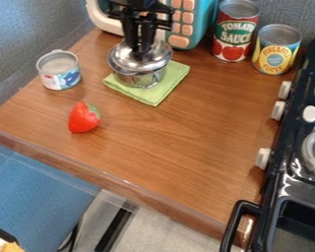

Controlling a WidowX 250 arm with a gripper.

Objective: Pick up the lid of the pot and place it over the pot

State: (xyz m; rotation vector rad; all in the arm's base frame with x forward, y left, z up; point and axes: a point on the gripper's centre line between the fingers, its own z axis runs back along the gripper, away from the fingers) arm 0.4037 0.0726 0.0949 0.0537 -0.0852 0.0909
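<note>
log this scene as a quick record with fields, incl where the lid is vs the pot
surface: wooden counter
gripper: black, directly above the lid, at its top
lid: shiny metal, over the pot; fully seated or not, can't tell
pot: small metal pot, on a green cloth
left side: small can with a blue and white label; strawberry nearer the front edge
back right: red-labeled can beside a yellow-labeled can
back: teal toy microwave, orange buttons
right edge: black toy stove, white knobs

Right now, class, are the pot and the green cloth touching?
Touching. The camera view shows the pot resting on the green cloth, which spreads out beyond its base.
</note>
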